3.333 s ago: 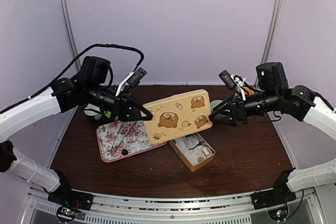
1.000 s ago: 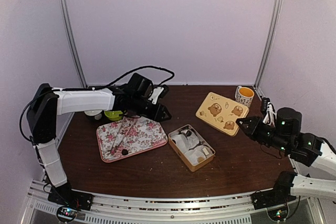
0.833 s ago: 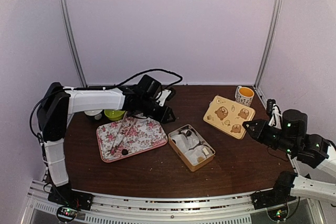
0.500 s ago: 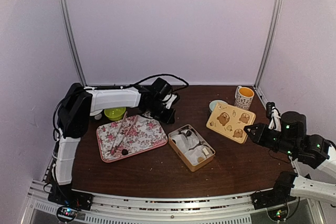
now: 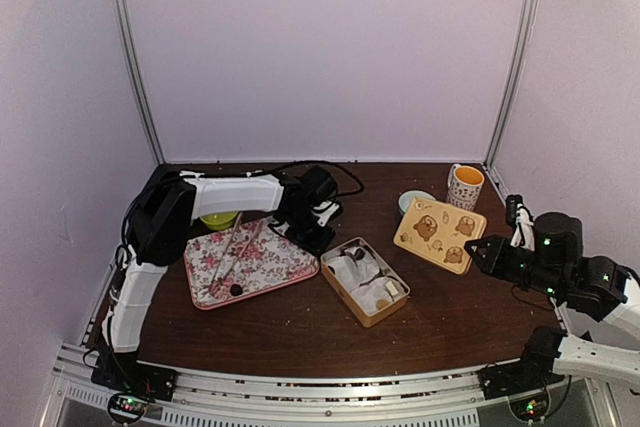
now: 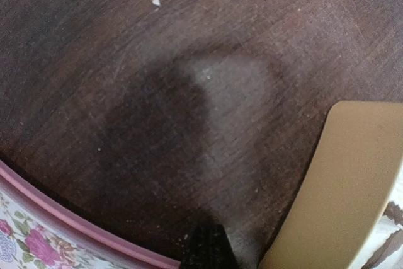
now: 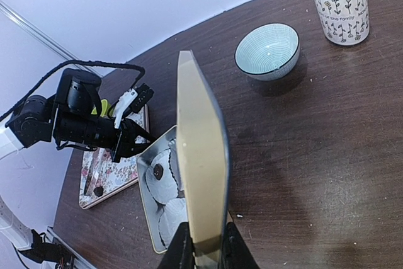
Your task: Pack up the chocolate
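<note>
One dark chocolate (image 5: 236,289) lies on the floral tray (image 5: 290,265), and another chocolate (image 7: 158,171) sits in a white paper cup inside the open tan tin box (image 5: 347,299). My left gripper (image 5: 322,239) hangs shut and empty just over the table between the tray rim (image 6: 75,218) and the box's corner (image 6: 340,193); its dark tip (image 6: 211,249) shows at the bottom of the left wrist view. My right gripper (image 7: 206,251) is shut on the yellow bear-printed lid (image 5: 438,227), held tilted above the table at the right, edge-on (image 7: 201,155) in the right wrist view.
Pink tongs (image 5: 232,252) lie on the tray. A green bowl (image 5: 218,218) stands behind the tray. A teal bowl (image 5: 412,200) and a flowered mug (image 5: 465,185) stand at the back right, behind the lid. The left arm's cable loops along the back edge.
The lid came off the box, carried right by my right gripper, and has held still for half a second. My left gripper let go of the lid, came down to the box's corner and shut.
</note>
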You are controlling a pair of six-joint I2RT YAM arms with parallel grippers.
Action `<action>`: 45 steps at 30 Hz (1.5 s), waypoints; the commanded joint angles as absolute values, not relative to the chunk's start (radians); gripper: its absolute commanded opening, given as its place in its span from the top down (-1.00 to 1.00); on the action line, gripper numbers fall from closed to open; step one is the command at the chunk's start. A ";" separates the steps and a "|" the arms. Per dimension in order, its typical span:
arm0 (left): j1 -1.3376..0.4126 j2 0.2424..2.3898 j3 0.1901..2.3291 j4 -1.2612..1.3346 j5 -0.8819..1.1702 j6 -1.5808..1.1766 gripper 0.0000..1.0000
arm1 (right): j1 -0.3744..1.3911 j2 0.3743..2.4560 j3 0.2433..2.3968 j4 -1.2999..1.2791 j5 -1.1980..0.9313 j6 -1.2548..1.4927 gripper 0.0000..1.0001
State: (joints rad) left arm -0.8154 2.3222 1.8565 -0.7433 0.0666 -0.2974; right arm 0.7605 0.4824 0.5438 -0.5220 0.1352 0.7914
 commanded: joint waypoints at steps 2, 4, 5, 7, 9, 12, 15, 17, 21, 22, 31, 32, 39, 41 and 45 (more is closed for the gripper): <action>-0.822 2.301 1.824 -0.882 -0.035 -0.280 1.00 | 0.755 0.488 0.561 -0.494 0.156 0.783 0.80; -0.825 2.275 1.793 -0.892 -0.048 -0.287 1.00 | 0.753 0.493 0.560 -0.489 0.154 0.783 0.80; -0.825 2.262 1.771 -0.893 -0.054 -0.290 1.00 | 0.754 0.493 0.559 -0.485 0.152 0.783 0.80; -0.828 2.234 1.732 -0.894 -0.069 -0.299 1.00 | 0.754 0.495 0.558 -0.482 0.150 0.783 0.79; -0.829 2.211 1.699 -0.894 -0.073 -0.307 1.00 | 0.753 0.503 0.557 -0.482 0.141 0.782 0.79; -0.828 2.187 1.673 -0.893 -0.074 -0.318 1.00 | 0.753 0.530 0.567 -0.507 0.114 0.776 0.79; -0.832 2.157 1.660 -0.847 -0.058 -0.320 1.00 | 0.753 0.567 0.632 -0.629 0.107 0.737 0.79; -0.833 2.128 1.647 -0.786 -0.025 -0.321 1.00 | 0.753 0.591 0.687 -0.743 0.093 0.704 0.78; -0.833 2.114 1.694 -0.753 -0.025 -0.330 1.00 | 0.753 0.647 0.794 -0.943 0.018 0.664 0.72; -0.833 2.116 1.712 -0.753 -0.041 -0.331 1.00 | 0.755 0.659 0.813 -0.995 0.008 0.662 0.73; -0.830 2.198 1.845 -0.747 -0.049 -0.328 1.00 | 0.755 0.677 0.850 -1.180 -0.066 0.639 0.84; -0.830 2.203 1.852 -0.743 -0.041 -0.328 1.00 | 0.755 0.684 0.862 -1.207 -0.063 0.631 0.85; -0.830 2.221 1.854 -0.684 0.046 -0.316 1.00 | 0.755 0.761 0.917 -1.331 -0.197 0.522 0.91; -0.830 2.227 1.859 -0.680 0.059 -0.313 1.00 | 0.755 0.758 0.913 -1.312 -0.244 0.502 0.94; -0.831 2.233 1.861 -0.676 0.078 -0.310 1.00 | 0.755 0.766 0.962 -1.345 -0.266 0.478 0.96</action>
State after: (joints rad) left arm -0.8349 2.2166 1.8313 -0.7216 0.0349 -0.3206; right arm 0.7559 0.7559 0.9123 -1.2594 -0.1925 0.5358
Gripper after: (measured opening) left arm 0.007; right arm 0.147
